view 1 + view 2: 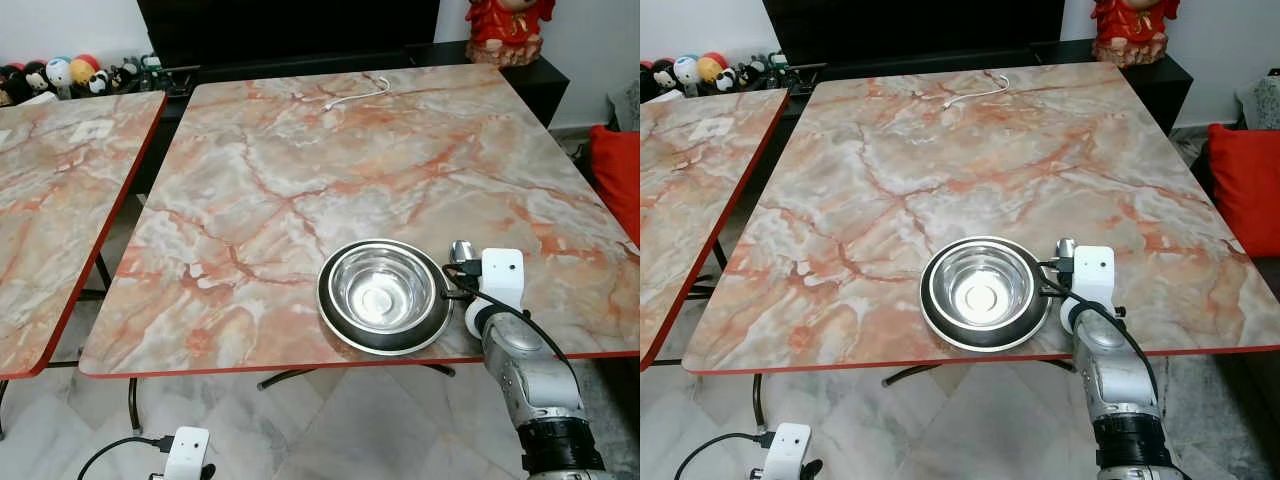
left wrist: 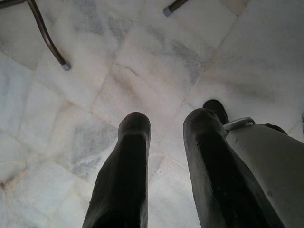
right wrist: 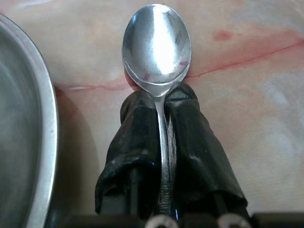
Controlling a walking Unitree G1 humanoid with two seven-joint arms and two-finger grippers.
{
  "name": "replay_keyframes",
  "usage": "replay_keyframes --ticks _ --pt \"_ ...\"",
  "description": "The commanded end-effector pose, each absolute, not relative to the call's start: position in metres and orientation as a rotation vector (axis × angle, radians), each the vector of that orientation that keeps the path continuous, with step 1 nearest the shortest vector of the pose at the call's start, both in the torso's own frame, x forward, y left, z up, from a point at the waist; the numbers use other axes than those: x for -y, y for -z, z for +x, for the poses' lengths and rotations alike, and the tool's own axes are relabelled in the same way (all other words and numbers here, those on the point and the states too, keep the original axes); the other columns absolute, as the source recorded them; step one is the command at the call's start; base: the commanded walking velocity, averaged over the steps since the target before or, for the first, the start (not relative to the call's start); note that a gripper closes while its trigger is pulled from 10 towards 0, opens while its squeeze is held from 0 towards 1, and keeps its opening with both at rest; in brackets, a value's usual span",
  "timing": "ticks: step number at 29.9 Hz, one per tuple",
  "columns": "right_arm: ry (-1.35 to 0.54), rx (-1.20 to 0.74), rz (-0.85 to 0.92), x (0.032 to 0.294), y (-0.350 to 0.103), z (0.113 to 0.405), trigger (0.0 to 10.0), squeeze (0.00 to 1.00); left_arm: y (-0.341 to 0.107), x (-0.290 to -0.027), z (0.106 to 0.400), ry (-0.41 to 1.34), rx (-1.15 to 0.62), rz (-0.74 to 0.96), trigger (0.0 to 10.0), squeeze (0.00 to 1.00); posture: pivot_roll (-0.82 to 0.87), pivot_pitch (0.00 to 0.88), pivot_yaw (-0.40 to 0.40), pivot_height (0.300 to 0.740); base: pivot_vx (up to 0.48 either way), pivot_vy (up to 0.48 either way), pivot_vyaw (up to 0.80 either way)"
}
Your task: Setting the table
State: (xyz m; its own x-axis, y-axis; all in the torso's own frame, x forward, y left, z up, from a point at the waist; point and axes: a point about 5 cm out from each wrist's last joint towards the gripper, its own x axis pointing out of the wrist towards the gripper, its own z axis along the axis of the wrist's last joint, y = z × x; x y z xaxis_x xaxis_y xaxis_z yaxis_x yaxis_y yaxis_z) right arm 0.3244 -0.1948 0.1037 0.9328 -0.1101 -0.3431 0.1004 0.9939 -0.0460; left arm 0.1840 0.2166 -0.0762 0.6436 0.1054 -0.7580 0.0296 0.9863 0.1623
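The right tool (image 3: 159,102) is clenched on a spoon (image 3: 157,47), its two black fingers (image 3: 135,142) pinching the handle just behind the bowl, which faces up and lies low over the marble surface (image 1: 300,170). At the spoon's 9 o'clock, just beside it, stands a steel bowl (image 1: 382,288) nested in a dark-rimmed plate (image 1: 335,325), both near the surface's front edge. A white cable (image 1: 355,97) lies far off at 12 o'clock near the back edge. A second marble table (image 1: 60,180) stands at 9 o'clock. The left tool (image 2: 166,128) hangs over the pale tiled floor (image 2: 142,71), fingers released with a gap between them.
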Motion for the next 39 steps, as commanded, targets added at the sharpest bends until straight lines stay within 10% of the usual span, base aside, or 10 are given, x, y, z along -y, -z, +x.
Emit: replay_keyframes --ticks 1,37,38,39 --pt "0.115 -0.354 0.005 0.194 -0.098 0.324 10.0 0.0 0.079 -0.221 0.177 -0.046 -0.891 0.173 10.0 0.0 -0.11 0.144 0.085 0.74 0.0 0.0 0.0" --pt "0.128 -0.305 0.019 0.195 -0.101 0.335 10.0 0.0 0.078 -0.221 0.178 -0.044 -0.888 0.173 10.0 0.0 -0.11 0.141 0.083 0.74 0.0 0.0 0.0" --pt "0.12 -0.291 -0.006 0.194 -0.105 0.34 10.0 0.51 0.078 -0.22 0.178 -0.044 -0.89 0.174 10.0 0.0 -0.11 0.143 0.08 0.74 0.0 0.0 0.0" --pt "0.117 -0.287 -0.014 0.194 -0.106 0.341 10.0 0.58 0.078 -0.22 0.178 -0.044 -0.89 0.173 10.0 0.0 -0.11 0.142 0.08 0.74 0.0 0.0 0.0"
